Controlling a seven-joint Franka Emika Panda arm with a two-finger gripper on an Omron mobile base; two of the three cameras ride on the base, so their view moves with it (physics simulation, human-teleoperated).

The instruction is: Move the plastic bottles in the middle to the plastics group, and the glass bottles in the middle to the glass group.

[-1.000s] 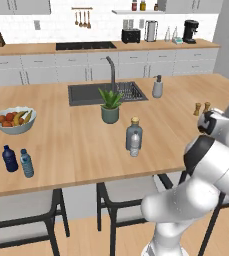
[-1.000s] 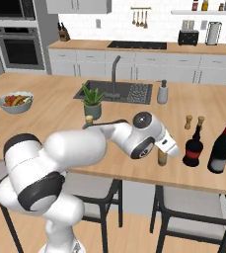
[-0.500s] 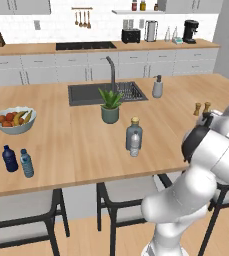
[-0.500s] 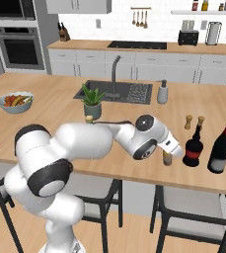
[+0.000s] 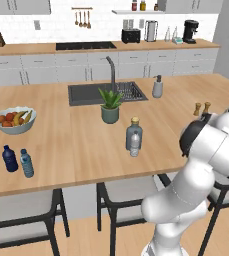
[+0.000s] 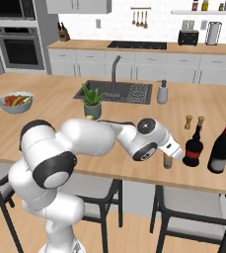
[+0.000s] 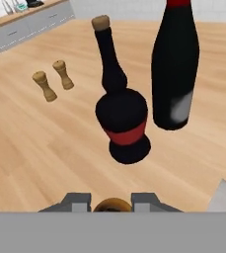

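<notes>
Fingers (image 7: 112, 201) sat either side of the amber bottle (image 6: 168, 160); we saw its cap between the tips in the hand view. We couldn't tell whether they were clamped on it or just apart around it. In the right base view that bottle stood upright on the tabletop (image 6: 55, 106) just beside the round-bellied dark bottle (image 7: 122, 106), with the tall dark bottle (image 7: 176, 64) next over. So we judged the amber one already parked at the glass group.

Shakers (image 7: 53, 79) stood a bit further back, apart from the group.

Clear stoppered bottle (image 5: 133, 136) was in the middle, near the plant (image 5: 110, 104). A smaller clear bottle seemed to stand right against its front, but we couldn't separate them cleanly. Blue bottles (image 5: 17, 160) sat at the far left edge, well apart, near the fruit bowl (image 5: 15, 120).

Handling, our read: glass is rigid, smooth, fairly heavy and breakable, so take the clear one low on the body, not by the stopper, and set it down gently. The small plastic one should be light and may flex, so a mid-body hold with modest squeeze.
</notes>
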